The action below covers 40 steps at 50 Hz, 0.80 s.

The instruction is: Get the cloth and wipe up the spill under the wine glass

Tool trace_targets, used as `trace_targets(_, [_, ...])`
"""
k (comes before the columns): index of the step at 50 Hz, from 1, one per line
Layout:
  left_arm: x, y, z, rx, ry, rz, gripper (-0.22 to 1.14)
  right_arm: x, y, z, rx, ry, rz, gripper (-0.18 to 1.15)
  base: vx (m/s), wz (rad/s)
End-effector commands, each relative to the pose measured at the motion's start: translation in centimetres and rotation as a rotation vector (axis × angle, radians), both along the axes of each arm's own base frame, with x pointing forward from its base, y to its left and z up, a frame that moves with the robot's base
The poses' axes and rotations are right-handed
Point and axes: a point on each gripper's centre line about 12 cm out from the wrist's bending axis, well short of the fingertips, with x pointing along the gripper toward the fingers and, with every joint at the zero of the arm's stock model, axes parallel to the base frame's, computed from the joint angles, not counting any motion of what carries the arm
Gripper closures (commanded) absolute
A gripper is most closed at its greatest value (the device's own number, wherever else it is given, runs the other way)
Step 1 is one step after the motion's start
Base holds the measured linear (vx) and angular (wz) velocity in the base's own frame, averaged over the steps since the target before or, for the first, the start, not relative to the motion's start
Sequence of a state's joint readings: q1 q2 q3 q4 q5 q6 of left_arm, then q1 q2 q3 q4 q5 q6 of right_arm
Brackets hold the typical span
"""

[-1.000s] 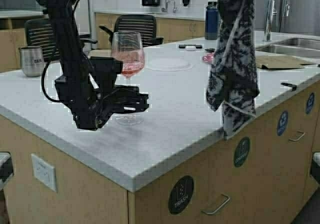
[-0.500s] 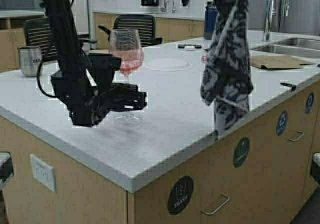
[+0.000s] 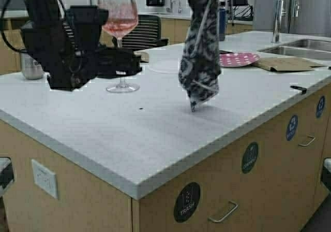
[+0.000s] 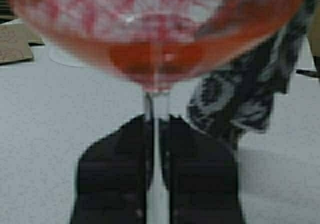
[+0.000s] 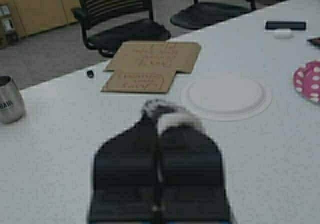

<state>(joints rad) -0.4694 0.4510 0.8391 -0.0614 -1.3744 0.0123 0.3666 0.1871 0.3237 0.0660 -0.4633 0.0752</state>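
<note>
The wine glass (image 3: 119,14), with pinkish-red liquid in its bowl, is held up off the white counter (image 3: 155,139). My left gripper (image 3: 135,64) is shut on its stem (image 4: 156,149), and the round foot (image 3: 122,87) hangs just above the counter. The cloth (image 3: 200,51), dark with a white floral print, hangs limp to the right of the glass, its lowest corner just over the counter. My right gripper (image 5: 159,129) is shut on the cloth's bunched top (image 5: 167,111). A tiny dark speck (image 3: 140,108) lies on the counter below the glass; no wet patch shows clearly.
A steel mug (image 3: 30,66) stands behind the left arm. Farther back lie a white round plate (image 5: 226,96), brown cardboard (image 5: 150,64), a pink dotted plate (image 3: 238,59) and a brown paper sheet (image 3: 289,63) by the sink (image 3: 297,45). Office chairs (image 5: 117,14) stand beyond the counter.
My left gripper has raised the wine glass off the counter, up and slightly left. My right gripper has carried the hanging cloth left, from the counter's right edge to over its middle.
</note>
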Motion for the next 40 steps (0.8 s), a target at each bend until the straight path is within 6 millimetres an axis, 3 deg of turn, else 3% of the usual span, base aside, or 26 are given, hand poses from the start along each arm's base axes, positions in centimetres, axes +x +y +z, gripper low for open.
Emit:
trace_targets(1, [-1.3, 0.1, 4.4, -0.03, -0.054, -0.016, 0.65, 1.1, 2.7, -1.2, 0.016, -0.004, 0.041, 0.91, 0.0, 0.0])
trace_targets(12, [-2.2, 0.4, 11.5, -0.06, -0.082, -0.024, 0.65, 1.2, 6.8, -9.0, -0.003, 0.077, 0.104, 0.91, 0.0, 0.0])
trace_targets(18, [-2.2, 0.4, 16.4, -0.078, -0.099, -0.03, 0.65, 0.1, 9.4, -12.7, -0.002, 0.147, 0.154, 0.91, 0.0, 0.0])
trace_targets(24, [-1.9, 0.2, 20.9, -0.078, -0.077, -0.037, 0.65, -1.8, 13.4, -15.7, -0.004, 0.198, 0.229, 0.91, 0.0, 0.0])
trace_targets(30, [-1.3, -0.1, 23.6, -0.068, -0.066, -0.039, 0.65, -4.5, 18.5, -17.4, -0.007, 0.216, 0.334, 0.91, 0.0, 0.0])
trace_targets(36, [-0.7, -0.3, 24.6, -0.076, -0.083, -0.036, 0.65, -8.4, 24.4, -17.7, -0.03, 0.209, 0.468, 0.91, 0.0, 0.0])
trace_targets(40, [-0.5, -0.4, 24.7, -0.08, -0.083, -0.036, 0.65, -10.6, 27.3, -17.2, -0.036, 0.199, 0.533, 0.91, 0.0, 0.0])
